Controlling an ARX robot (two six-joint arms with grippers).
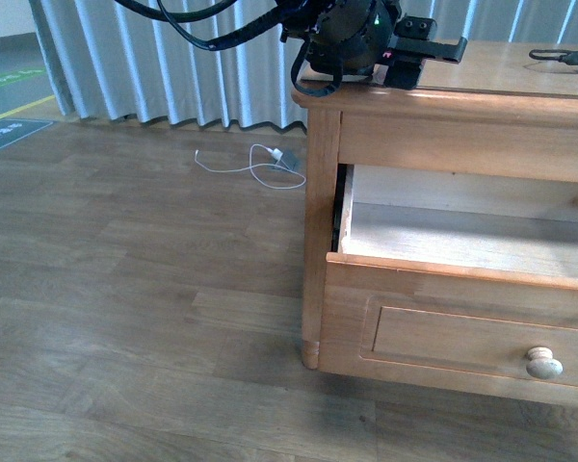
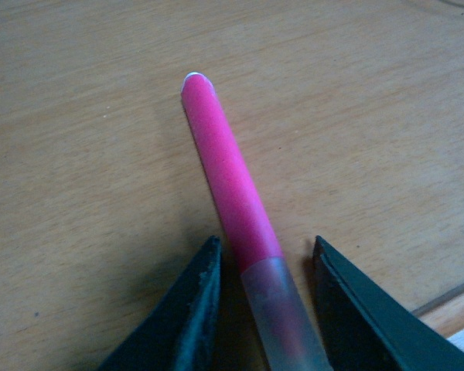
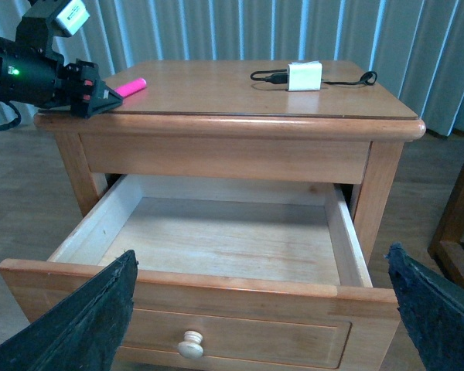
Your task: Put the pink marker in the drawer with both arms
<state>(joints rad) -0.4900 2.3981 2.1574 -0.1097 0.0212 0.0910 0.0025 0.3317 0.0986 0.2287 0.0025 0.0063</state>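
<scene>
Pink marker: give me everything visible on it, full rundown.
The pink marker is a slim cylinder with a bright pink matte barrel, a rounded pale tip and a frosted translucent cap. It lies flat on the dresser top, not in the open drawer. Its capped end sits between the fingers of the left end effector, which flank it with narrow gaps on both sides, so only the wood appears to touch it.

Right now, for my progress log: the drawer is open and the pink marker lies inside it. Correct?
No. The drawer is open, but the pink marker lies on the dresser top, at the left pincer; the right wrist view shows it.
</scene>
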